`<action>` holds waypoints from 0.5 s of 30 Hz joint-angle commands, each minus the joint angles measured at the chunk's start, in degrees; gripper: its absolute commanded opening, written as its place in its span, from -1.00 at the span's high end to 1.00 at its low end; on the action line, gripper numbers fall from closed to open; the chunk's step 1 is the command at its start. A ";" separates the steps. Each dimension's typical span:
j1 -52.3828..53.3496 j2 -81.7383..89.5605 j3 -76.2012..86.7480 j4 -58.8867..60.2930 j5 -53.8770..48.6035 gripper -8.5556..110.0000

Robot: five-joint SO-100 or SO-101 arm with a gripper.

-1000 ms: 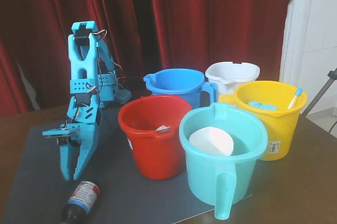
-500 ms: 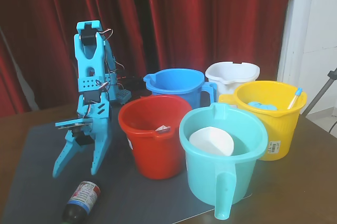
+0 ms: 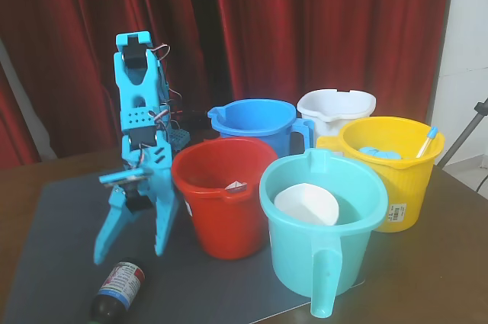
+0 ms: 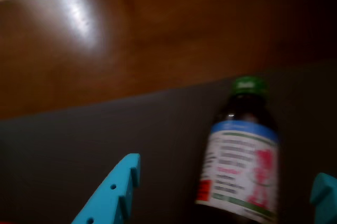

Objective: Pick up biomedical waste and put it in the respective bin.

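I log the medicine bottle (image 3: 116,290) lying flat on the grey mat (image 3: 53,210), at 6 o'clock of the gripper (image 3: 130,251). Its long axis runs 1 to 7 o'clock in the fixed view, green cap (image 4: 249,84) away from the arm. Jaws spread, empty, above and not touching. Versus a second ago they have widened and shifted toward 3 o'clock, nearer the red bucket (image 3: 225,198).

The arm (image 3: 141,122) is bright cyan plastic with black servos, thin red and white wires near its top, and rows of small holes; its gripper (image 3: 131,249) has two long, tapering cyan fingers (image 3: 109,230).
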 commanded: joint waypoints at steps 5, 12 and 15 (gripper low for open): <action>0.18 -7.29 -9.14 0.00 -0.97 0.28; 0.53 -12.74 -13.97 -0.09 -3.87 0.28; 0.62 -12.92 -14.50 -0.09 -3.87 0.28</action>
